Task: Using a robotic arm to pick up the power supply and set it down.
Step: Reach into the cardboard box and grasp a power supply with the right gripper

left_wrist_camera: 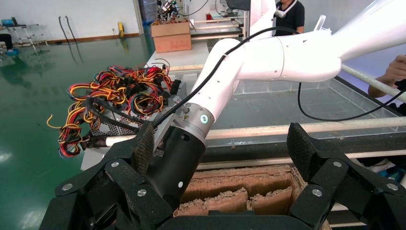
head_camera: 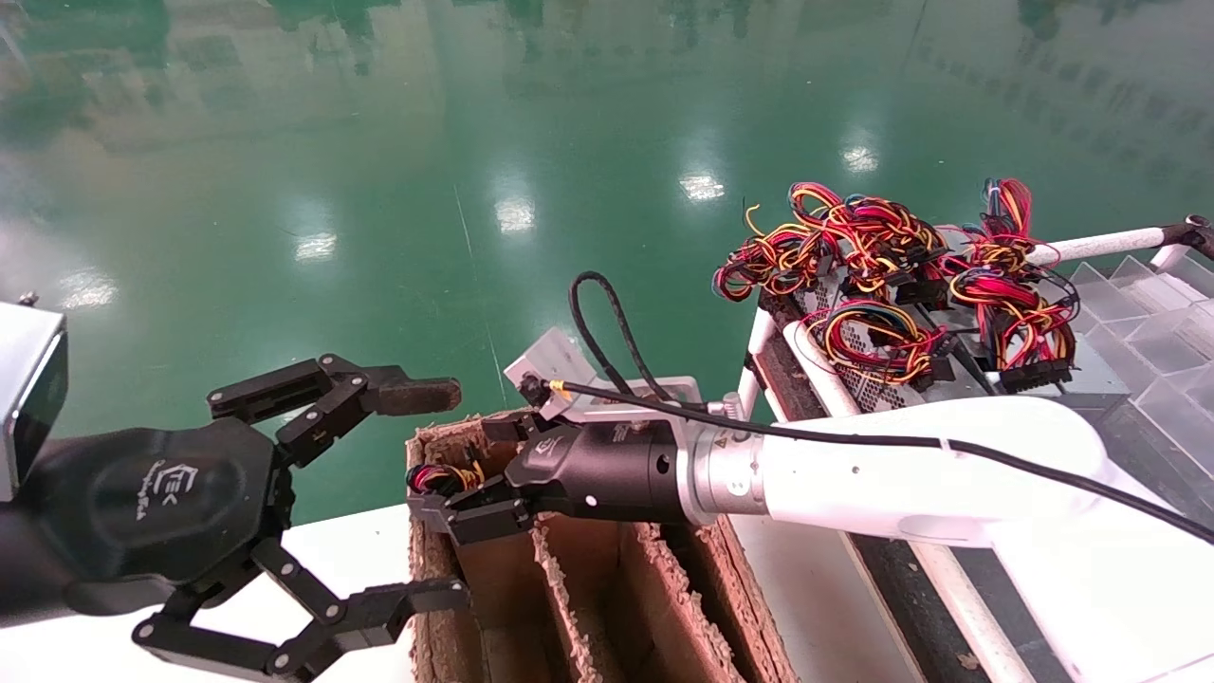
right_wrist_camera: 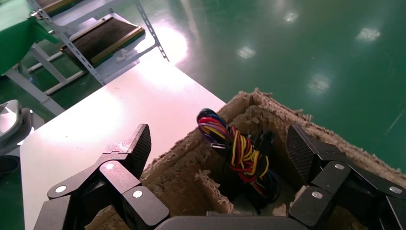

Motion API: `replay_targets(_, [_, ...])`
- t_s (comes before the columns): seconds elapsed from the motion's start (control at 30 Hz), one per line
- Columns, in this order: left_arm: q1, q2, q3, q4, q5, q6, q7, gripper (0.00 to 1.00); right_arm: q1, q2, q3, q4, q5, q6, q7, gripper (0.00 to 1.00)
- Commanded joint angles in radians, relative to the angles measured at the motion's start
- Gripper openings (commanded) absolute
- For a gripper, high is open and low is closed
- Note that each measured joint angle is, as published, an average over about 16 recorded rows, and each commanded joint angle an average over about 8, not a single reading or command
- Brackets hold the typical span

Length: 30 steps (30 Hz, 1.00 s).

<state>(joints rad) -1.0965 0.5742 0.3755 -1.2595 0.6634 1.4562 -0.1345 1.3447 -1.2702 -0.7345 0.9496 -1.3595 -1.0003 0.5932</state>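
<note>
The right gripper [head_camera: 455, 489] hangs over the cardboard box [head_camera: 588, 607], fingers [right_wrist_camera: 136, 146] open around a wire bundle [right_wrist_camera: 237, 155] in its far compartment. The power supply [head_camera: 910, 356] lies on the cart at right. The left gripper [head_camera: 417, 493] waits open beside the box

wire bundle [right_wrist_camera: 238, 154] in cardboard box [right_wrist_camera: 191, 167]

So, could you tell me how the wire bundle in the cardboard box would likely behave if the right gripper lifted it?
The wire bundle would probably flop and sag, since its strands are thin and looped. It may snag on the cardboard box, whose dividers are ragged. The right gripper is open around it.
</note>
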Motion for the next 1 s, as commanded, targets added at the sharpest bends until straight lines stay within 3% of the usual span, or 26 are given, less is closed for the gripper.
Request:
replay_targets(0.03, [0.000, 0.000, 0.000, 0.000, 0.000, 0.000, 0.000, 1.00, -0.002, -0.001, -0.005, 0.006, -0.008, 0.008, 0.013, 0.00])
replay_targets(0.4, [0.000, 0.000, 0.000, 0.000, 0.000, 0.000, 0.000, 1.00, 0.013, -0.018, -0.031, -0.020, -0.039, 0.005, 0.070, 0.00])
replay_targets(1.0, [0.000, 0.000, 0.000, 0.000, 0.000, 0.000, 0.000, 1.00, 0.025, -0.053, -0.033, -0.102, -0.028, 0.017, 0.040, 0.00])
